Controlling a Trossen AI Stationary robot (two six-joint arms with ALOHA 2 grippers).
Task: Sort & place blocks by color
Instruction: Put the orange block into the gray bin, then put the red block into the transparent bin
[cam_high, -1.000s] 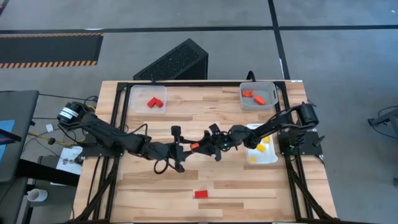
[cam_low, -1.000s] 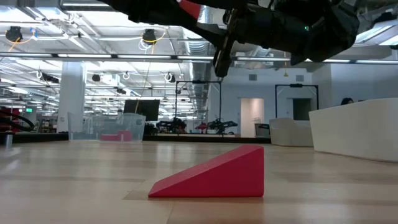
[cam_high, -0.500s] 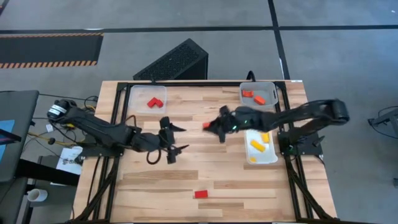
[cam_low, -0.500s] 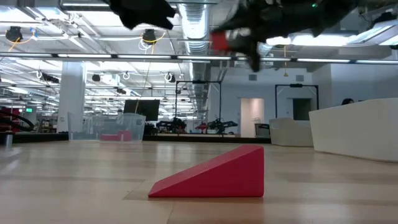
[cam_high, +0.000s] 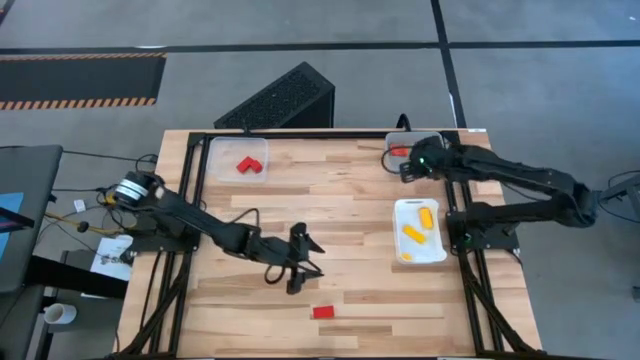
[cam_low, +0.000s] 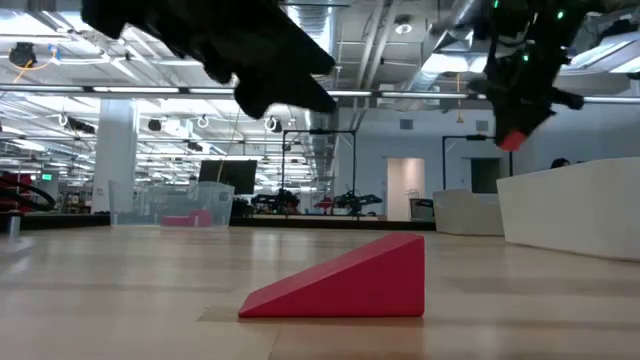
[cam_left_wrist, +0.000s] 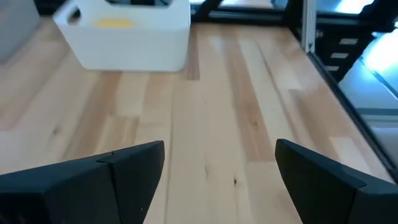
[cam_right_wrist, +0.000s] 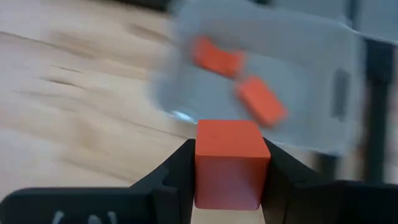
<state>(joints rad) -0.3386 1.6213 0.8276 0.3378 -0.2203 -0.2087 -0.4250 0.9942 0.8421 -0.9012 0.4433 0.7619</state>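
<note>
My right gripper hangs at the near left rim of the grey tray at the table's far right, shut on an orange cube. Two orange blocks lie in that tray. My left gripper stands open over bare wood near the table's middle, nothing between its fingers. A red wedge block rests on its flat base by the near edge, to the near right of the left gripper. Red blocks lie in the clear tray, yellow blocks in the white tray. My right gripper pinches the orange cube by two opposite side faces between its two fingers. The fingers slant down from the table's right side. The cube is lifted clear, tilted, above the table beside the tray's rim.
The clear tray stands at the far left, the white tray at the right, near side of the grey one. A black frame rail runs along the table's edges. Bare wood lies between the trays and around the wedge.
The grippers met at the table's middle, both on the orange cube. My left gripper opened, let go and went down toward the near edge. My right gripper carried the cube toward the far right, tipping downward, until it reached the grey tray.
</note>
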